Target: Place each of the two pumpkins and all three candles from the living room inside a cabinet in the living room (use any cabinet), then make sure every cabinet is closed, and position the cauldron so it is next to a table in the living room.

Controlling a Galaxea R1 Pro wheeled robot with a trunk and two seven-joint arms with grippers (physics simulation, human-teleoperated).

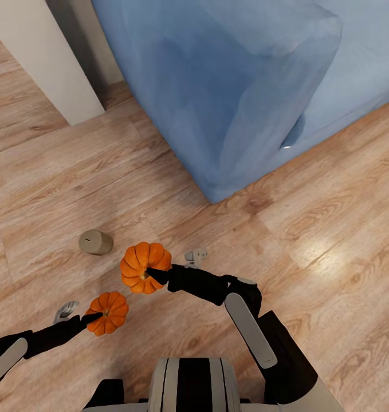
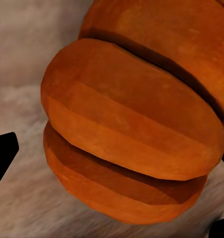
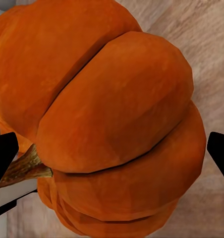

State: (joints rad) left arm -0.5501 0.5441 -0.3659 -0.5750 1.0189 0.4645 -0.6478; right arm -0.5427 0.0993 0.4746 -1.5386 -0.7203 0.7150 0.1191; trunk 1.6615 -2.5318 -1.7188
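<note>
Head view: I stand on the wooden floor (image 1: pixel 331 229) with a pumpkin in each pincer. My right pincer (image 1: pixel 160 273) pinches the larger pumpkin (image 1: pixel 144 268), carried just right of and nearer to me than the one candle (image 1: pixel 95 242), which stands upright on the floor, flat end facing up. My left pincer (image 1: pixel 86 318) pinches the smaller pumpkin (image 1: pixel 107 312), held low, near my trunk and nearer than the candle. A blue sofa (image 1: pixel 240 91) fills the far right; a pale panel (image 1: pixel 45 63) stands far left. The candle stands beyond both pincers, a little closer to the right one by my judgement, though neither is free to take it.

Left wrist view: orange ribs of the smaller pumpkin (image 2: pixel 132 129) sit between my dark fingertips (image 2: pixel 2 153), floor blurred beyond.

Right wrist view: the larger pumpkin (image 3: pixel 112 119) is gripped between the fingertips (image 3: pixel 3 158), its brown stem (image 3: pixel 25 166) pointing toward one of them.
</note>
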